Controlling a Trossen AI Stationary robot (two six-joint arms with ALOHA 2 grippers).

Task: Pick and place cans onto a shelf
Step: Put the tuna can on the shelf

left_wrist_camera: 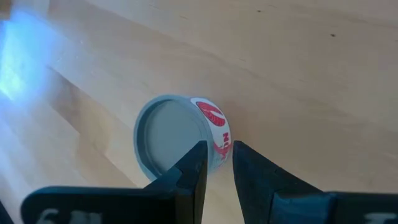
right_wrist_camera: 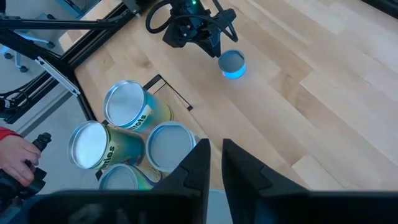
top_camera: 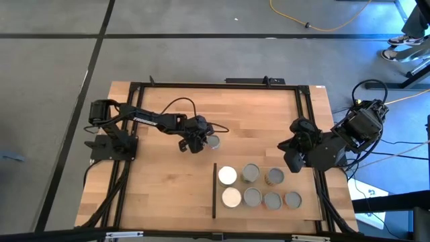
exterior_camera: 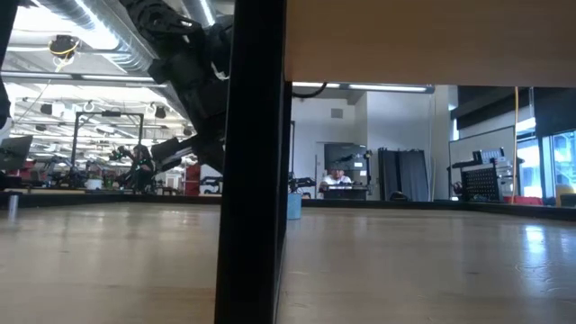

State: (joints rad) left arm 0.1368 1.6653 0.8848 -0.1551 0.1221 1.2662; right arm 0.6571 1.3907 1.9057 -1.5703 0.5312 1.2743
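Observation:
A short can (left_wrist_camera: 171, 134) with a grey recessed top and a red-printed white side stands upright on the tabletop near its middle (top_camera: 213, 142). My left gripper (left_wrist_camera: 217, 155) slants down onto the can's near edge (top_camera: 203, 142), open a little. One fingertip is over the top and the other outside the wall. The shelf (top_camera: 242, 212), with its dark strip (top_camera: 214, 190), lies at the near right and bears several upright cans (top_camera: 252, 197). My right gripper (right_wrist_camera: 214, 152) hangs slightly open and empty above the shelf's right end (top_camera: 293, 160). My left gripper has the can's rim (left_wrist_camera: 221, 148), on the side toward the arm, standing in the gap between its two fingers. It comes slanting down from the table's left. I cannot tell whether either finger touches the can, which rests on its base on the table.
The black frame (top_camera: 201, 85) runs round the tabletop. In the low view a dark upright bar (exterior_camera: 252, 180) blocks the middle. A person's hand with a red sleeve (right_wrist_camera: 15, 152) shows beyond the table's edge near the shelf's cans (right_wrist_camera: 127, 106). Bare wood lies between the lone can and the shelf.

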